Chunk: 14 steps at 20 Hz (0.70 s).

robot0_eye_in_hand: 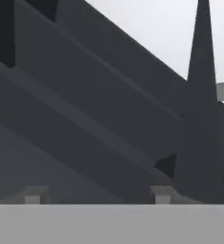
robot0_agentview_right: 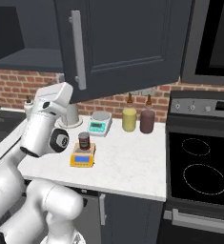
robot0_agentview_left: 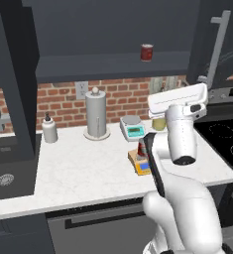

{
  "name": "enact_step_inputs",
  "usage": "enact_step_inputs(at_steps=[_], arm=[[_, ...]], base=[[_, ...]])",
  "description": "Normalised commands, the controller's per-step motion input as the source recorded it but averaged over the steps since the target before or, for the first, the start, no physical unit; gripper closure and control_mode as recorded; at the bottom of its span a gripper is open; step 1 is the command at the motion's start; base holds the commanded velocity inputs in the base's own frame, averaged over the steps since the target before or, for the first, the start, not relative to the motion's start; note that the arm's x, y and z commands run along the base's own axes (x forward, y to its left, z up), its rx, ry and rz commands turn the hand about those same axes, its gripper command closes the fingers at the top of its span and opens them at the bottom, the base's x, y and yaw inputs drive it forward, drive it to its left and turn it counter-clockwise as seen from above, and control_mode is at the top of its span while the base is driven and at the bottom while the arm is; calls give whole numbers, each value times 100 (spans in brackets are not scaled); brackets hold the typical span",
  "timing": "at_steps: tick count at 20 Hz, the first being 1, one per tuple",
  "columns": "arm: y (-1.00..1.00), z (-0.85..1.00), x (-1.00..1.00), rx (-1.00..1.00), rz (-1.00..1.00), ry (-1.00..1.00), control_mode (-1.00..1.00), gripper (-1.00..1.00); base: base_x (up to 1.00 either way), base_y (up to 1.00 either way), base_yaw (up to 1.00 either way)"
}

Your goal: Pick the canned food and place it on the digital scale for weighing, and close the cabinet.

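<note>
The canned food (robot0_agentview_right: 84, 140), a small dark red tin, stands upright on the yellow digital scale (robot0_agentview_right: 82, 157) near the counter's front. From the left, the tin (robot0_agentview_left: 141, 147) and the scale (robot0_agentview_left: 142, 167) are partly hidden behind my arm. My gripper (robot0_eye_in_hand: 96, 195) is open, its fingertips (robot0_eye_in_hand: 32, 195) wide apart with nothing between them, raised above the counter and facing the dark panels of the cabinet (robot0_eye_in_hand: 85, 109). The cabinet door (robot0_agentview_right: 125, 43) with its long bar handle (robot0_agentview_right: 76, 47) stands swung open above the counter.
A brighter red can (robot0_agentview_left: 146, 51) sits on the cabinet shelf. A white-grey scale (robot0_agentview_left: 133, 128), a paper-towel holder (robot0_agentview_left: 96, 115) and a small bottle (robot0_agentview_left: 49, 129) stand by the brick wall. Two jars (robot0_agentview_right: 137, 119) and the stove (robot0_agentview_right: 201, 167) lie to the right.
</note>
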Motion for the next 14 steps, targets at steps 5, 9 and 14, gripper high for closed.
enact_step_inputs(at_steps=[5, 9, 14], arm=[[-55, 76, 100, 35, 0, 73, -100, -100], [-58, 78, 100, 31, 0, 77, -100, -100], [-61, 58, 100, 30, 0, 78, -100, -100]], base=[[0, 0, 0], [0, 0, 0], [0, 0, 0]])
